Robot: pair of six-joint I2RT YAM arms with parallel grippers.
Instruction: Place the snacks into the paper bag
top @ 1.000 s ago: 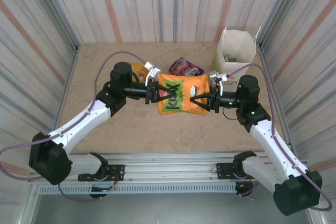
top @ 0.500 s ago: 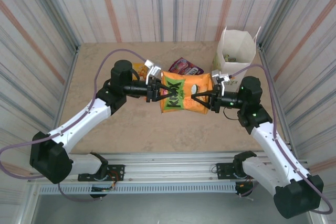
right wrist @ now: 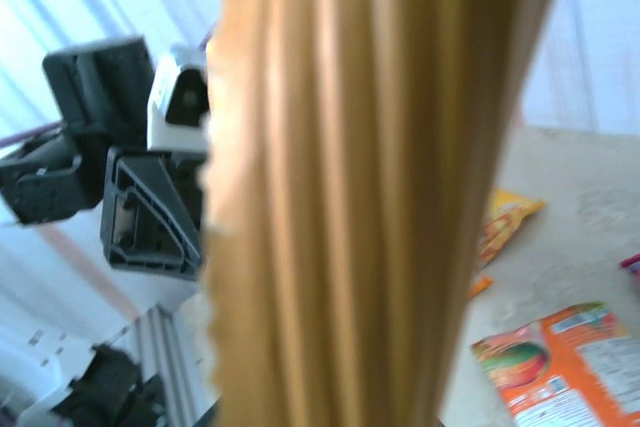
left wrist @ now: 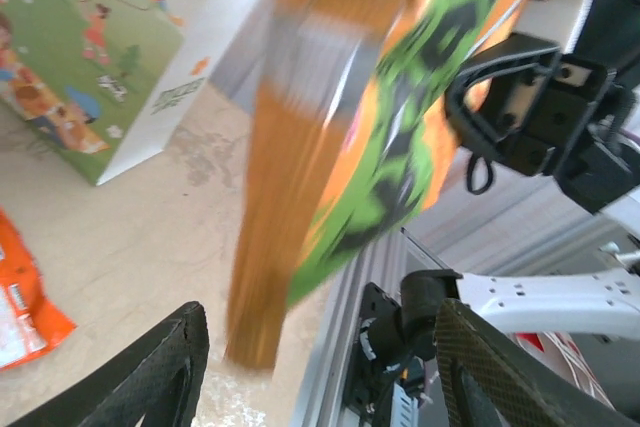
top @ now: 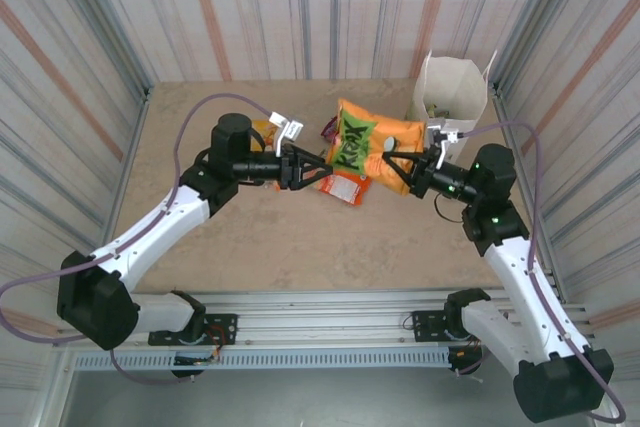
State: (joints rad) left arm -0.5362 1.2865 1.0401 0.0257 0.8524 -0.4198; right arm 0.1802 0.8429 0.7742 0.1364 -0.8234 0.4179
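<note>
right wrist: blurred krax packet blocks the middle.

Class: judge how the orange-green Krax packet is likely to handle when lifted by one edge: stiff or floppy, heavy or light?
Probably light: the right tool holds the Krax packet up by one edge. Likely puffy rather than stiff: it looks pillowed from above. Its glossy film may slip.

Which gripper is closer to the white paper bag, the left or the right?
Right. The right gripper holds the Krax packet just left of the paper bag; the left gripper is farther left, open.
</note>
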